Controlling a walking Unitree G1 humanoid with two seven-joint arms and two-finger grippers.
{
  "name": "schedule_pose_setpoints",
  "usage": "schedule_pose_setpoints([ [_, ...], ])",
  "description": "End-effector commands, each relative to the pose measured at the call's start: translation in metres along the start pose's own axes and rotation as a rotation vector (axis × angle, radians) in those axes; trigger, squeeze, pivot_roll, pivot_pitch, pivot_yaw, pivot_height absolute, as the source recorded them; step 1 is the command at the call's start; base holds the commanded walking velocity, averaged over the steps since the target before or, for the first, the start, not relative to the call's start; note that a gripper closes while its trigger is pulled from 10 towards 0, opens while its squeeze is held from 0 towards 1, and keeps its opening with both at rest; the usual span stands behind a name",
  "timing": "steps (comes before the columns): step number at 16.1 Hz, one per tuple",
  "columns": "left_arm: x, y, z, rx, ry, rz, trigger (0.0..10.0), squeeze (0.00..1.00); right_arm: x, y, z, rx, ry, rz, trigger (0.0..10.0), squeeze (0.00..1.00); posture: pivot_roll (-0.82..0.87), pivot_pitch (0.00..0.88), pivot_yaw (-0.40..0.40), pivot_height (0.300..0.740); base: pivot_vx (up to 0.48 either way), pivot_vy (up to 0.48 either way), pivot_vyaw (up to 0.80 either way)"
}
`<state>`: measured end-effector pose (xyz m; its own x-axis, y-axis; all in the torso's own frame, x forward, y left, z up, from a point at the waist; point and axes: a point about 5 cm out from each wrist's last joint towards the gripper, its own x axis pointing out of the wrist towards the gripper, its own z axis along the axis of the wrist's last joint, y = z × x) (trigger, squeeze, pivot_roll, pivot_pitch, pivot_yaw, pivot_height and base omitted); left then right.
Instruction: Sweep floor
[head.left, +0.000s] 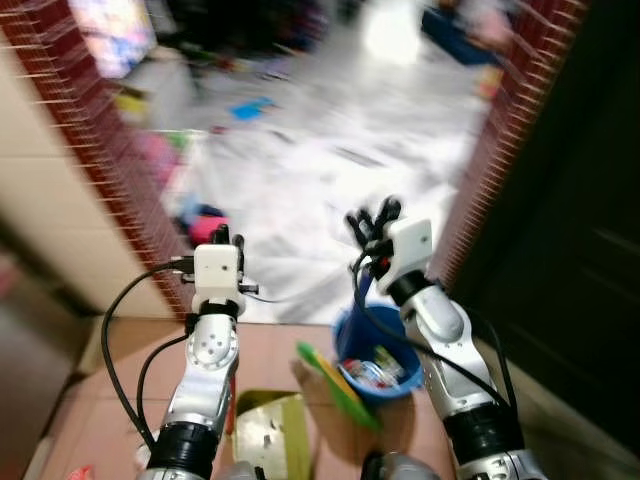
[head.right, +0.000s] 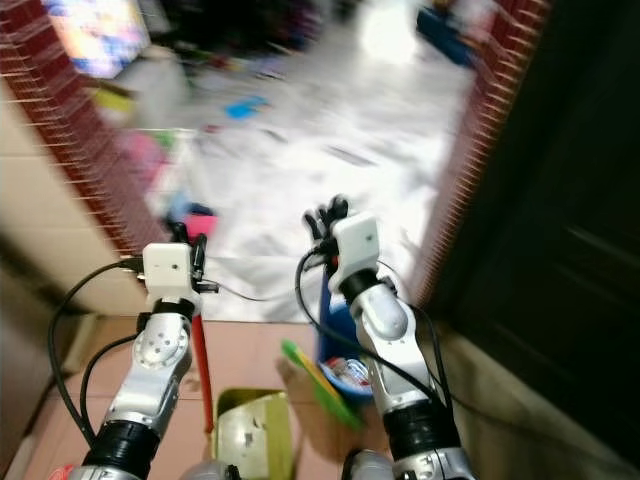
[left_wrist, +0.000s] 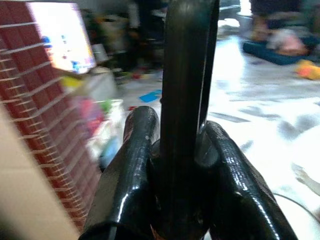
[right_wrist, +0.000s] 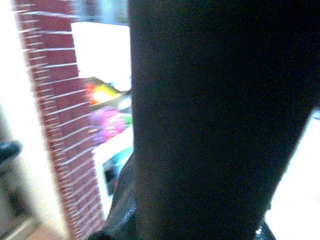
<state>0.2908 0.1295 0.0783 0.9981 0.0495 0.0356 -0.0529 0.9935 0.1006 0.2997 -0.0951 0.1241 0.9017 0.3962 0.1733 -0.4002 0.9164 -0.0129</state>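
Left gripper (head.right: 190, 243) had its fingers clamped on the red dustpan handle (head.right: 201, 362), right gripper (head.left: 372, 228) clamped on the blue broom handle (head.left: 360, 300), green dustpan (head.right: 252, 436) at the robot's feet; I'd keep strokes short toward it.

Red brick doorway pillars (head.left: 95, 130), glossy white floor (head.left: 330, 190) beyond, scattered blurred clutter, pinkish tiles (head.left: 110, 400) nearby

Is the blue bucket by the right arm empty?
No, the blue plastic bucket holds crumpled wrappers and other rubbish at its bottom.
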Motion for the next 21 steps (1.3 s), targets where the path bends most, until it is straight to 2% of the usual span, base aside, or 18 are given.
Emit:
schedule_pose_setpoints([
  [1,0.006,-0.002,0.01,-0.014,-0.046,0.009,10.0,0.0,0.003,-0.008,0.009,-0.076,-0.04,-0.057,10.0,0.0,-0.08,0.0,0.042,0.74,0.0,0.0,0.0],
  [6,0.006,-0.008,0.008,-0.043,-0.021,-0.004,10.0,0.0,0.0,-0.02,0.002,-0.156,0.004,-0.149,10.0,0.0,-0.08,0.0,0.041,0.74,0.0,0.0,0.0],
  [9,0.01,-0.01,0.006,-0.094,0.033,0.01,10.0,0.0,0.003,-0.019,0.002,-0.184,0.004,-0.148,10.0,0.0,-0.07,0.0,0.035,0.74,0.0,0.0,0.0],
  [12,0.009,-0.01,0.008,-0.127,0.025,-0.015,10.0,0.0,0.004,-0.013,0.002,-0.16,0.003,-0.126,10.0,0.0,-0.07,0.0,0.035,0.74,0.0,0.0,0.0],
  [14,0.005,-0.009,0.009,-0.136,0.018,-0.048,10.0,0.0,-0.001,0.001,-0.004,-0.041,0.028,-0.019,10.0,0.0,-0.07,0.0,0.038,0.74,0.0,0.0,0.0],
  [15,0.004,-0.008,0.009,-0.147,0.022,-0.054,10.0,0.0,-0.004,0.006,-0.008,-0.012,0.045,0.019,10.0,0.0,-0.07,0.0,0.04,0.74,0.0,0.0,0.0],
  [18,-0.001,-0.006,0.008,-0.135,0.033,-0.078,10.0,0.0,-0.017,0.015,-0.02,-0.013,0.094,0.062,10.0,0.0,-0.06,0.0,0.048,0.74,0.0,0.117,0.0],
  [21,-0.002,-0.012,0.01,-0.153,0.038,-0.111,10.0,0.0,-0.017,0.013,-0.023,-0.037,0.102,0.046,10.0,0.0,-0.06,0.0,0.055,0.74,0.0,0.48,0.0],
])
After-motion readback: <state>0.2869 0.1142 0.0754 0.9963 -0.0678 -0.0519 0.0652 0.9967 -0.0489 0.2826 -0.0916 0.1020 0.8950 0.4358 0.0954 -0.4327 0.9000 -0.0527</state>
